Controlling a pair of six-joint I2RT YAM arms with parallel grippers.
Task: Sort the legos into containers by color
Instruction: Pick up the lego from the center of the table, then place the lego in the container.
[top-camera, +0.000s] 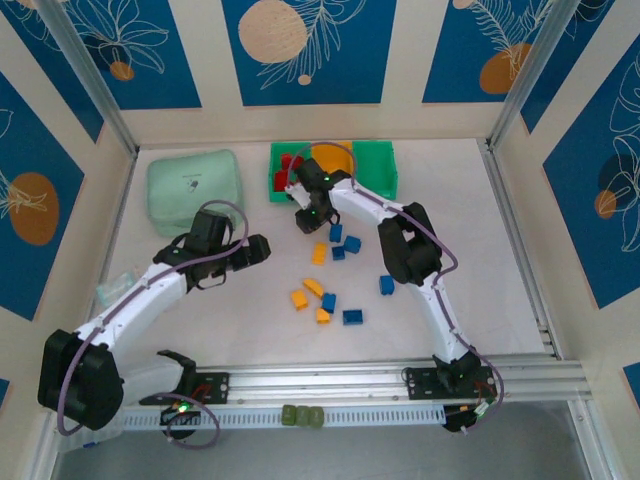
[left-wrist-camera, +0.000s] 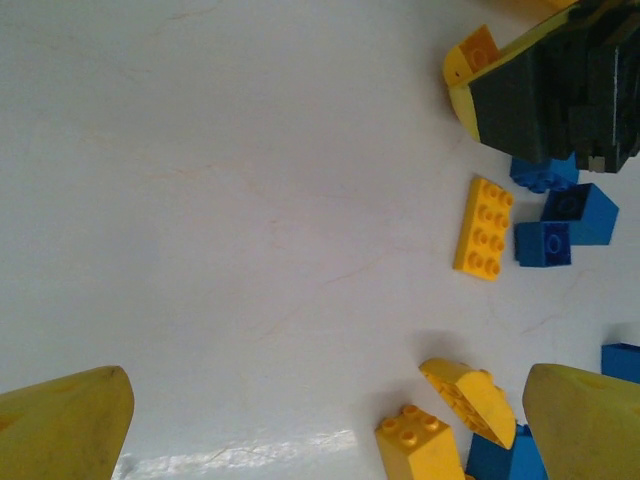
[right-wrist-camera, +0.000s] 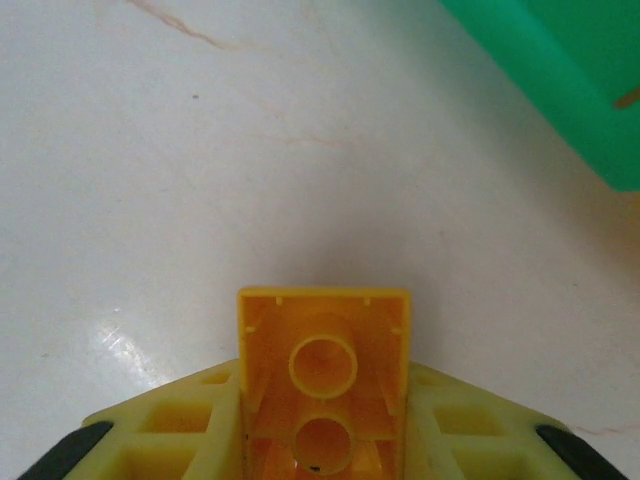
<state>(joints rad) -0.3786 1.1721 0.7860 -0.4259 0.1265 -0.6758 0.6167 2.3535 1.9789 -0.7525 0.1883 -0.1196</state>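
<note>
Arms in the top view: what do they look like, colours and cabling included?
The left arm and right arm have white links and black joints, each with a looping purple-grey cable. The left gripper and right gripper have yellow plastic fingers; the right's show square hollow cells.

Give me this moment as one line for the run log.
right claw: shut on yellow brick, near green bin | left claw: open, empty, above table | loose bricks: yellow and blue on table

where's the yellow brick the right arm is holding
The yellow brick is clamped in the right gripper, hollow underside facing the wrist camera, over the table just in front of a green bin.
</note>
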